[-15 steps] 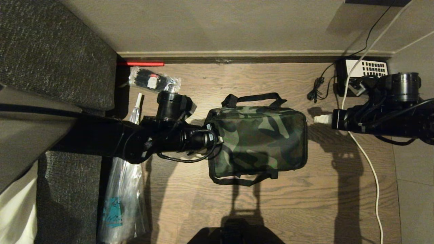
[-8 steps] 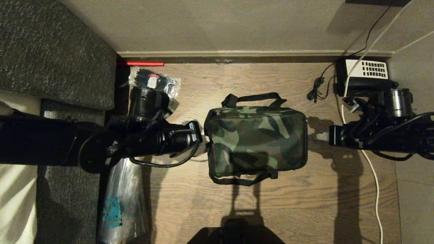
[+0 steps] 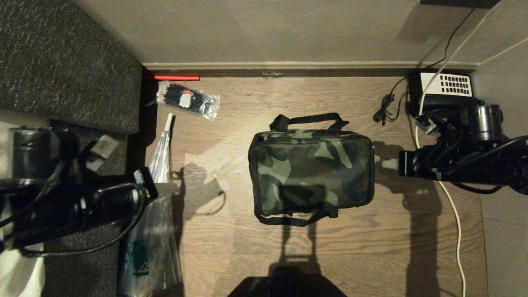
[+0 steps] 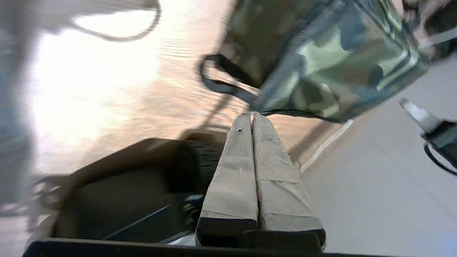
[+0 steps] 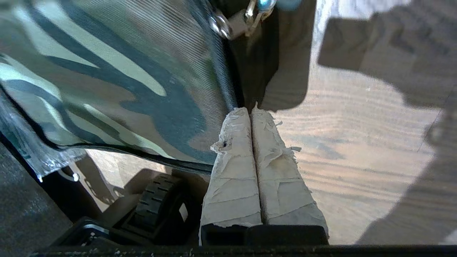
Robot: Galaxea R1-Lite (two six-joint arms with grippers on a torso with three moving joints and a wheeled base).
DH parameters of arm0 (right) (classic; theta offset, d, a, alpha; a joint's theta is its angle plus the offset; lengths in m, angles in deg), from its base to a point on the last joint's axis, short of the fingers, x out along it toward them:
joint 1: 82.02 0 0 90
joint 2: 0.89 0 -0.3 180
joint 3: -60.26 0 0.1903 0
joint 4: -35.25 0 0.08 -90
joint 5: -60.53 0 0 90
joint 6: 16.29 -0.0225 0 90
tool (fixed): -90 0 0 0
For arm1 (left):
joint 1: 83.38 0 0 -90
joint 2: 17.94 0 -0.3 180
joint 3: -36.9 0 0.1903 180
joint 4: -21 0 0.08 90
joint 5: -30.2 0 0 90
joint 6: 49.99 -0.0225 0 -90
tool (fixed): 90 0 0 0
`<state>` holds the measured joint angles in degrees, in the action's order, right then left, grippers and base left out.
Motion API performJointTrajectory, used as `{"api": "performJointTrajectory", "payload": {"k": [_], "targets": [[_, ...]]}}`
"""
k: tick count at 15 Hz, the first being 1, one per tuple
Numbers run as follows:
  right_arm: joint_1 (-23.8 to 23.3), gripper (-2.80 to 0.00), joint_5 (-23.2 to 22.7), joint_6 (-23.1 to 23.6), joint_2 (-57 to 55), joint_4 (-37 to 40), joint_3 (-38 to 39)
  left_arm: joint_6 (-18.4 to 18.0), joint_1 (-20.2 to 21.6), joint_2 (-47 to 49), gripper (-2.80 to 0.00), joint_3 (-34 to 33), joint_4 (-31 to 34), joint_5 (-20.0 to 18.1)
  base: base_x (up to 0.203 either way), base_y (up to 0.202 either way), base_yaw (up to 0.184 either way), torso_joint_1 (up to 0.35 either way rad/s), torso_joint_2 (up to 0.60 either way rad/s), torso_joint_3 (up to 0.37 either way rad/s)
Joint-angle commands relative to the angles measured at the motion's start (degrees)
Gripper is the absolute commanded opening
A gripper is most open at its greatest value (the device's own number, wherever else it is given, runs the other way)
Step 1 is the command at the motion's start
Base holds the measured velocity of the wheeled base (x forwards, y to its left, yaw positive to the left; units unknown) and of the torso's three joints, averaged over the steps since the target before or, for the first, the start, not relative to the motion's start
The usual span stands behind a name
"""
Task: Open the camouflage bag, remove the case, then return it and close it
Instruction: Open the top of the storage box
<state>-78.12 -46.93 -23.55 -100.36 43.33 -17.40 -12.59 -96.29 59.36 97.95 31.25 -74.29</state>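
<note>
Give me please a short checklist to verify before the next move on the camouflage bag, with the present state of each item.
1. Camouflage bag lies flat on the wooden floor, lid shut: ok.
2. Zipper pull is in view at the bag's right end: ok.
3. Right gripper is shut beside that end, with nothing between its fingers: ok. Whether it touches the bag: cannot tell.
4. Left gripper is shut, empty, and off to the left, apart from the bag: ok.
5. Both strap handles lie outside the lid: ok.
6. Case is inside: cannot tell, the bag is closed.
</note>
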Motion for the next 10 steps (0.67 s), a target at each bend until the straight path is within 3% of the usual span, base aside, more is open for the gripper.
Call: {"api": "performJointTrajectory", "payload": {"k": [1,6,10], "targets": [[0.05,-2.8,-0.13,-0.03,1.91,-0.09,-0.29,0.27,4.94,-14.1,-2.8,-10.75,-1.34,-0.53,0.0,0.0,0.0,0.0,0.0,0.0],[-0.03,-2.8,-0.25,-0.79,8.32,0.76,0.91,0.68,8.11,-37.96,-2.8,-27.84,-2.79,-2.27,0.0,0.0,0.0,0.0,0.0,0.0],[0.05,-2.8,-0.21,-0.97,9.71,0.61,1.49,0.53,12.17,-60.56,-2.8,-31.75,9.75,-2.18,0.0,0.0,0.0,0.0,0.0,0.0]]}}
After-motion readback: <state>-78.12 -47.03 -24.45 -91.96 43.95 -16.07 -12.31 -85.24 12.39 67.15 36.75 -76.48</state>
